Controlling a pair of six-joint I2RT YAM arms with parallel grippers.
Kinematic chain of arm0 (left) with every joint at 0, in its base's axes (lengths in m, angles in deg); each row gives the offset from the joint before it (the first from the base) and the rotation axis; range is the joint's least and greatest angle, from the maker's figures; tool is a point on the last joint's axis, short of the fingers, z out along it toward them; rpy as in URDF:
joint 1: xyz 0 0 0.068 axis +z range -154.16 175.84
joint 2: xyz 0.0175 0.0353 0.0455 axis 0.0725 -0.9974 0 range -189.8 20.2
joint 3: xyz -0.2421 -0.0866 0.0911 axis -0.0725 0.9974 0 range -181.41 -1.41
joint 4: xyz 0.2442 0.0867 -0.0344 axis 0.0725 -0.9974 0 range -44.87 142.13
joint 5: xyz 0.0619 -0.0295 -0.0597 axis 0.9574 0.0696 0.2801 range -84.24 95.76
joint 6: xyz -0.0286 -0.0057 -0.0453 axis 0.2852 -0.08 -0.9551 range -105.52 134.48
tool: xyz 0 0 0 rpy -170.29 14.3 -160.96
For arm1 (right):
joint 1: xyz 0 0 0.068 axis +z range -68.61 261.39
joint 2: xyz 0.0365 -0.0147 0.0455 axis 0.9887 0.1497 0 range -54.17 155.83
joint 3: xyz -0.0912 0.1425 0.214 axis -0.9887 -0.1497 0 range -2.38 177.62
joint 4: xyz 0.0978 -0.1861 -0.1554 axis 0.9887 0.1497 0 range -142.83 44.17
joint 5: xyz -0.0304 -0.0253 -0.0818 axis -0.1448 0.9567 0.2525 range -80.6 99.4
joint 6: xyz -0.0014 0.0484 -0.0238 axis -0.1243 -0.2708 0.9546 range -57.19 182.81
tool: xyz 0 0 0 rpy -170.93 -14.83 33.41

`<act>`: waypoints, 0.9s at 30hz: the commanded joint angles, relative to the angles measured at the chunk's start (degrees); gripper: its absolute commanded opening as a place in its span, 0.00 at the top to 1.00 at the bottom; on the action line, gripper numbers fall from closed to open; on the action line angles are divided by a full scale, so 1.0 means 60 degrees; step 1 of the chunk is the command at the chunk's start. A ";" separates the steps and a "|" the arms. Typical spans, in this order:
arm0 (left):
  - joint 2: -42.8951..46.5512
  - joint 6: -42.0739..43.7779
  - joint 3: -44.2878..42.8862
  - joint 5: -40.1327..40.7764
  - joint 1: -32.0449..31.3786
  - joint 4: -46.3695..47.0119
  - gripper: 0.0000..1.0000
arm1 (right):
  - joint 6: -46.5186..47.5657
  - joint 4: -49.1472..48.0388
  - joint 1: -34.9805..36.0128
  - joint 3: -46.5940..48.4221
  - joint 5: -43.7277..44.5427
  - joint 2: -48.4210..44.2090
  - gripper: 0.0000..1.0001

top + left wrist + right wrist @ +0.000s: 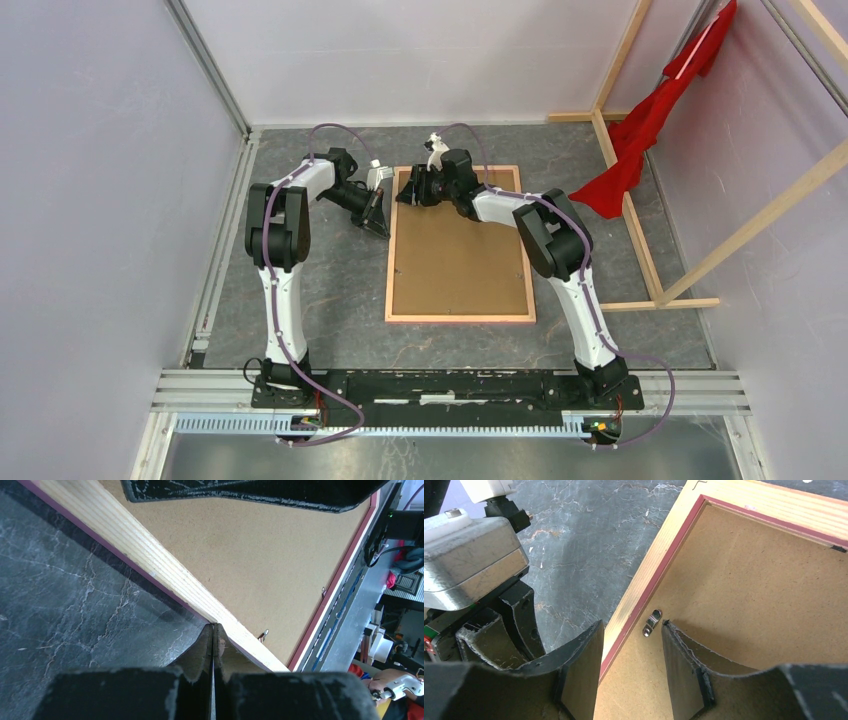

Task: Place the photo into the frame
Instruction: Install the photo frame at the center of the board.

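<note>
Left gripper (213, 628) sitting closed at the outer edge of the frame (390, 270), right gripper (631, 627) hovering half-spread astride one rail and one turn clip (653, 621), contact unclear, frame lying face-down on the table (330, 290), one photo (460, 260) resting inside, print side hidden.

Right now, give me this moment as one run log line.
frame: face down | photo: inside, brown back up | left claw: shut, tip at frame edge | right claw: open, straddling clip
</note>
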 commanded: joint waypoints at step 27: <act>-0.0251 0.0568 0.0042 0.0479 -0.0127 -0.0059 0.98 | -0.0483 0.0578 0.0116 0.0682 -0.0965 0.1083 0.47</act>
